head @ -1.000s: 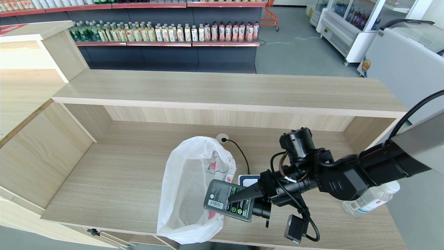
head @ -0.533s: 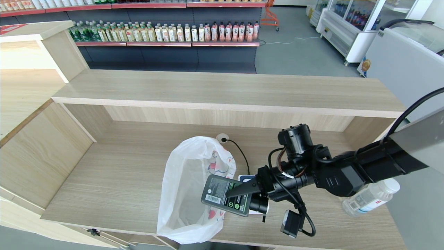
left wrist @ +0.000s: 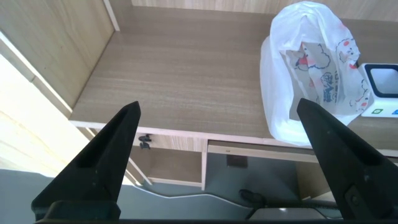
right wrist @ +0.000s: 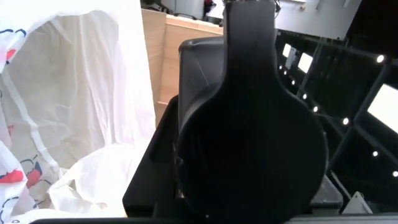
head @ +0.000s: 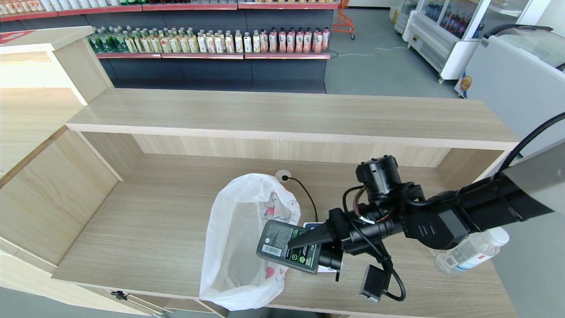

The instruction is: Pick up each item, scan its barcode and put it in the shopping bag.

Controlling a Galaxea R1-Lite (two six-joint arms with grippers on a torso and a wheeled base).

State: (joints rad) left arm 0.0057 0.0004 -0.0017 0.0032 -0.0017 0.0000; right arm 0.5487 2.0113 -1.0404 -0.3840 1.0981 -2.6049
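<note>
My right gripper [head: 305,251] is shut on a flat dark grey-green package [head: 282,247] with a barcode label. It holds the package level over the right rim of the open white shopping bag [head: 238,238] on the wooden counter. Just behind the package a corner of the white and blue scanner [head: 314,226] shows on the counter. Close up in the right wrist view, the dark package [right wrist: 249,143] stands beside the bag [right wrist: 74,93]. My left gripper [left wrist: 219,106] is open and holds nothing, off the counter's front edge, facing the bag [left wrist: 311,68] and the scanner [left wrist: 382,87].
A clear water bottle [head: 470,251] lies at the counter's right end, under my right arm. A black cable [head: 304,190] runs from a hole in the counter to the scanner. A raised shelf [head: 287,115] borders the back, with side walls at both ends.
My right gripper has carried the package a little to the left and upward, farther over the bag's rim. The bag and bottle have not moved.
</note>
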